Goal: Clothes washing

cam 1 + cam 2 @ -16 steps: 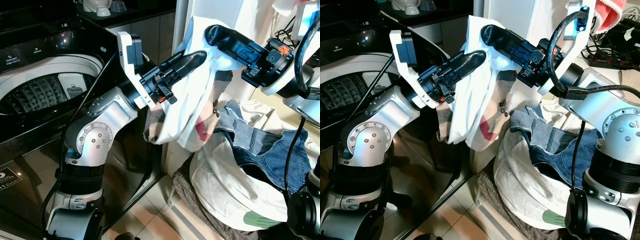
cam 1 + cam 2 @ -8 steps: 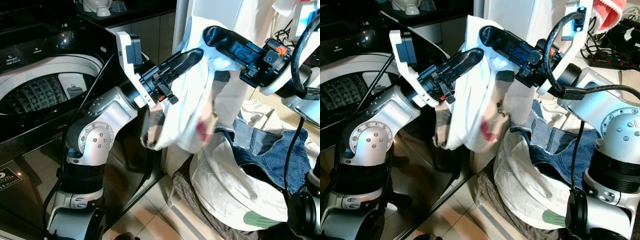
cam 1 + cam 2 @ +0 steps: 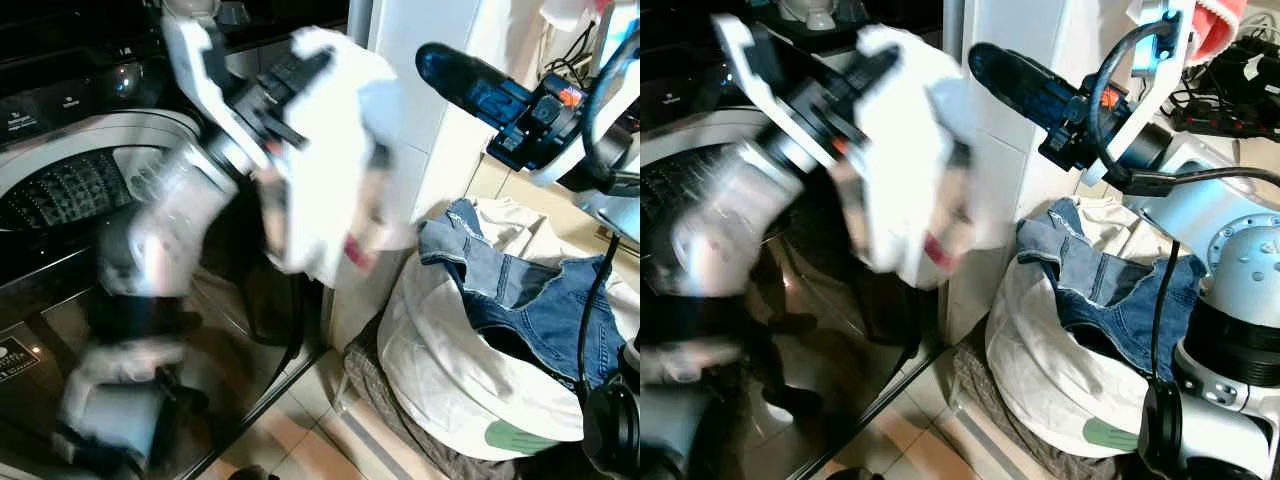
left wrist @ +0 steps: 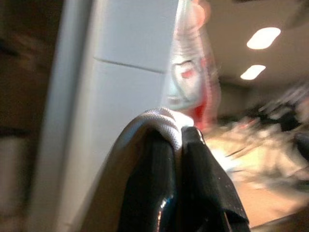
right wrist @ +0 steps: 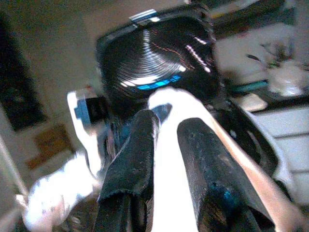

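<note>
Open top-load washer (image 3: pixel 70 170) at 9 o'clock; left gripper (image 3: pixel 300 65) pinching white garment (image 3: pixel 330 170), swinging it drumward; right gripper (image 3: pixel 450 70) slightly spread, empty.

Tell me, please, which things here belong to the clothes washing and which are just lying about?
Part of the job:
- white garment, pinched in the left claw
- washing machine, drum open
- laundry bag
- jeans on the bag
- right claw, apart from the garment

Lying about:
- cables
- red cloth
</note>
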Available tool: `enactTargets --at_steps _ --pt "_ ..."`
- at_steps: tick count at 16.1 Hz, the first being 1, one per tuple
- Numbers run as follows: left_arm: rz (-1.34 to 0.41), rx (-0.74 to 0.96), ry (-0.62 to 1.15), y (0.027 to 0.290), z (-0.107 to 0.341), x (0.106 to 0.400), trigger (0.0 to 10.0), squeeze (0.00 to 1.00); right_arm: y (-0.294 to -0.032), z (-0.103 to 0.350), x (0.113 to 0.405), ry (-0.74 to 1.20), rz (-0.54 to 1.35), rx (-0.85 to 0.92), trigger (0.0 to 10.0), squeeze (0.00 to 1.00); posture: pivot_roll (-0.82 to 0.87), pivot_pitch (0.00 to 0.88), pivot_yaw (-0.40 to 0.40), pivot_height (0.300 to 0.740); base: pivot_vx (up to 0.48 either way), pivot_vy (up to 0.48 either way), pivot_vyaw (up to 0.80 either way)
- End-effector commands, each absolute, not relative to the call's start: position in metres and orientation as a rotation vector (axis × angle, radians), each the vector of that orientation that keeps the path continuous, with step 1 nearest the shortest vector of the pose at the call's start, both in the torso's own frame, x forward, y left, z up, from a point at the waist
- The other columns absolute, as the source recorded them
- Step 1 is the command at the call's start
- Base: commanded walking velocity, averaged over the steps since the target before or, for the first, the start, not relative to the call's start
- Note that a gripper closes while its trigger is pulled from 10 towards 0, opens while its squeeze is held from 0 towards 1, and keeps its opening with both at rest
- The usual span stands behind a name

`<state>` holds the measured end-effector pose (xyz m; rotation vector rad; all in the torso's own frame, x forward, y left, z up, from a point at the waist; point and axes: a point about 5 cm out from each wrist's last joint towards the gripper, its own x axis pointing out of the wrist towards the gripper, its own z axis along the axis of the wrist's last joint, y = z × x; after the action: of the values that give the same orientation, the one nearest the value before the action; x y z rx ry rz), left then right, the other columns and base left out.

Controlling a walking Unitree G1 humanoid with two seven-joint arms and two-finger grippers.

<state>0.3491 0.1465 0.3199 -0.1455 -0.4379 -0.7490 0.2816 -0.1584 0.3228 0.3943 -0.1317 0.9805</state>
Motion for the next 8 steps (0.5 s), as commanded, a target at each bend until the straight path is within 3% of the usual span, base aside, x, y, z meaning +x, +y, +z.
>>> enactTargets --at_steps 1,3,5,7,8 --pt "-0.504 0.068 -0.6 0.19 0.369 0.355 0.0 0.0 -0.157 0.321 0.278 -0.131 0.973 0.338 10.0 0.0 -0.03 0.0 -0.003 0.74 0.0 0.0 0.0" --pt "-0.178 0.339 -0.641 0.229 0.405 0.363 0.0 0.0 -0.147 0.319 0.275 -0.121 1.009 0.297 10.0 0.0 -0.02 0.0 -0.005 0.74 0.0 0.0 0.0" --pt "0.042 0.47 -0.7 0.247 0.427 0.361 0.0 0.0 -0.14 0.319 0.274 -0.119 1.023 0.281 10.0 0.0 -0.02 0.0 -0.003 0.74 0.0 0.0 0.0" --pt "0.221 0.636 -0.857 0.251 0.464 0.349 0.0 0.0 -0.134 0.316 0.273 -0.112 1.037 0.258 10.0 0.0 -0.03 0.0 0.008 0.74 0.0 0.0 0.0" --pt "0.17 0.627 -0.741 0.25 0.453 0.363 0.0 0.0 -0.13 0.313 0.272 -0.097 1.042 0.24 10.0 0.0 -0.03 0.0 0.008 0.74 0.0 0.0 0.0"
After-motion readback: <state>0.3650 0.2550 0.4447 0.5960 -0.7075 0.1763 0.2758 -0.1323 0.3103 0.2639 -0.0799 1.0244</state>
